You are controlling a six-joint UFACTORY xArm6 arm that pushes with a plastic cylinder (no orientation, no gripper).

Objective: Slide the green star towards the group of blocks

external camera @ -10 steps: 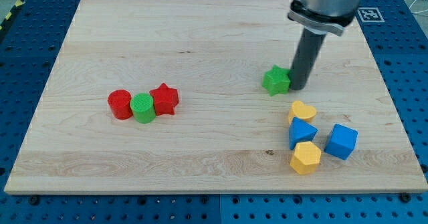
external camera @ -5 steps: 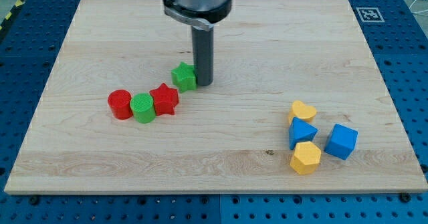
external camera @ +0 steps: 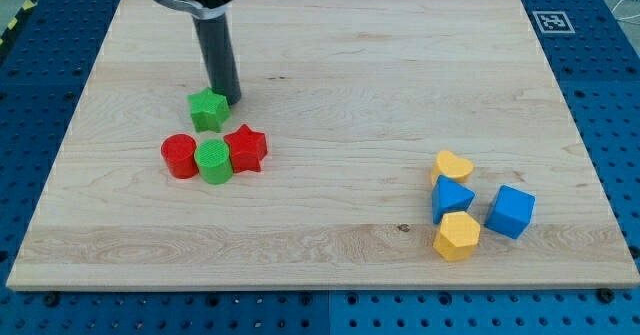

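The green star (external camera: 208,109) lies on the wooden board (external camera: 320,65), left of the middle. It sits just above a row of three blocks: a red cylinder (external camera: 180,156), a green cylinder (external camera: 213,161) and a red star (external camera: 245,148). A small gap shows between the green star and the row. My tip (external camera: 227,99) stands at the green star's upper right edge, touching it or nearly so. The dark rod rises from there to the view's top.
A second cluster sits at the lower right: a yellow heart (external camera: 453,165), a blue triangular block (external camera: 451,197), a blue cube (external camera: 511,211) and a yellow hexagonal block (external camera: 457,235). A marker tag (external camera: 556,21) is at the board's top right corner.
My tip has swept leftward across the board, pushing the green star from right of centre to just above the red and green row. The other blocks have not moved.
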